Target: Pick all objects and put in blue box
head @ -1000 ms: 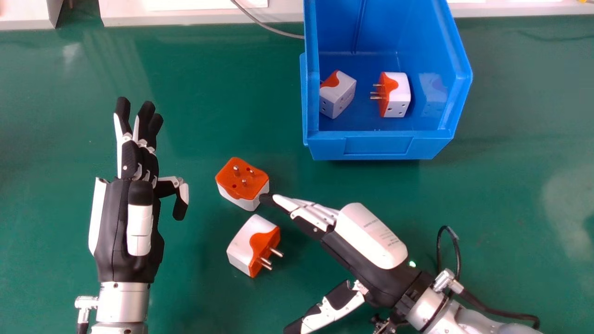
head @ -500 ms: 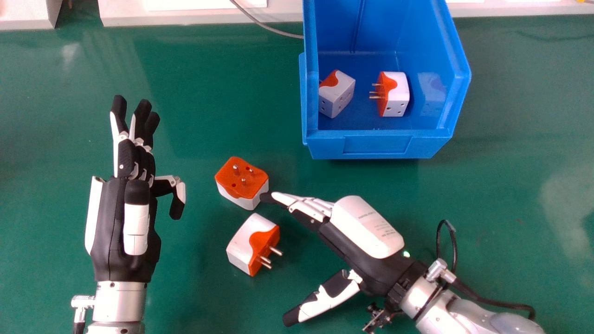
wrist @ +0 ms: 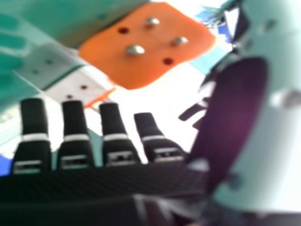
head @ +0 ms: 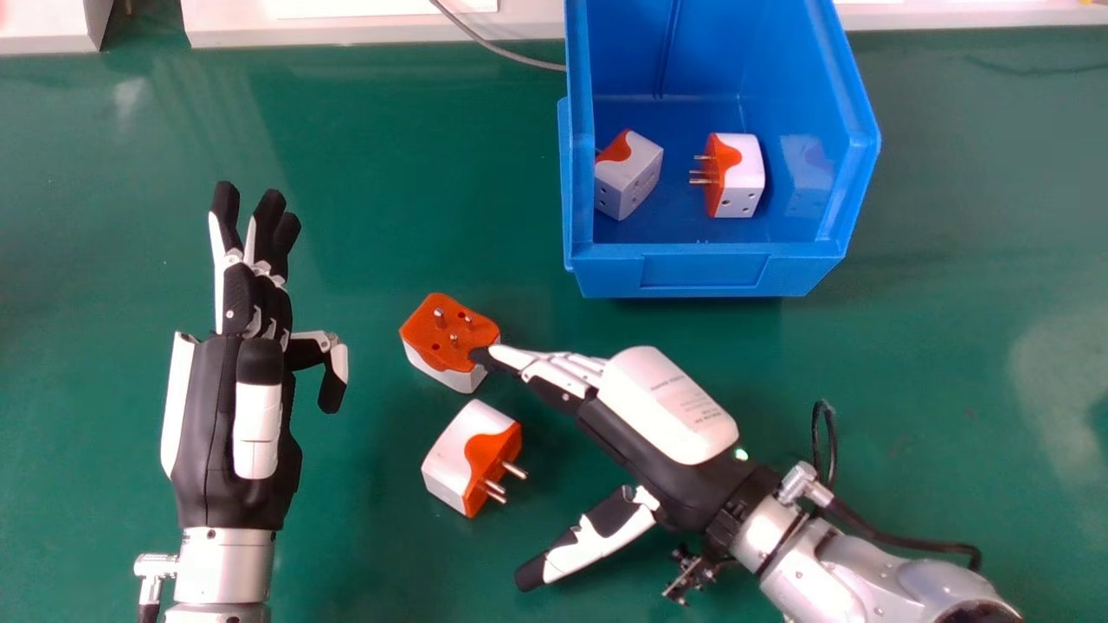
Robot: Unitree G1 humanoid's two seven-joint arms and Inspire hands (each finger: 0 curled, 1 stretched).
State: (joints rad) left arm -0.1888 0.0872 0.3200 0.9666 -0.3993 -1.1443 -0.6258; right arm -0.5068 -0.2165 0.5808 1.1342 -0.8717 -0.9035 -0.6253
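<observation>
- So, starting at the left: the robot's left hand (head: pixel 216 415) is over the green table (head: pixel 363 173), released, nothing in its grip. Most of its fingers point away from the robot, toward the table's far side.
- Next up, a plug adapter lying pins-up (head: pixel 433 342), orange face on top, white body under it. It's on the table, between the two hands.
- Just beside that one, a bit closer to the robot, there's the adapter on its side (head: pixel 454 446), also on the table. White body, orange face angled so its pins stick out toward the right hand's side.
- Then the right hand (head: pixel 640 454), its white back facing up, also released and not gripping anything. Fingers are pretty much straight, thumb spread well away from them. One fingertip overlaps the edge of the pins-up adapter in the head view; can't tell if they're really touching. Its own camera has both loose adapters just past the fingertips.
- Farther back, the blue box (head: pixel 705 270) sits on the table with two adapters inside: a tilted one (head: pixel 636 173) by the left wall, and another (head: pixel 744 177) nearer the middle, pins facing left.
</observation>
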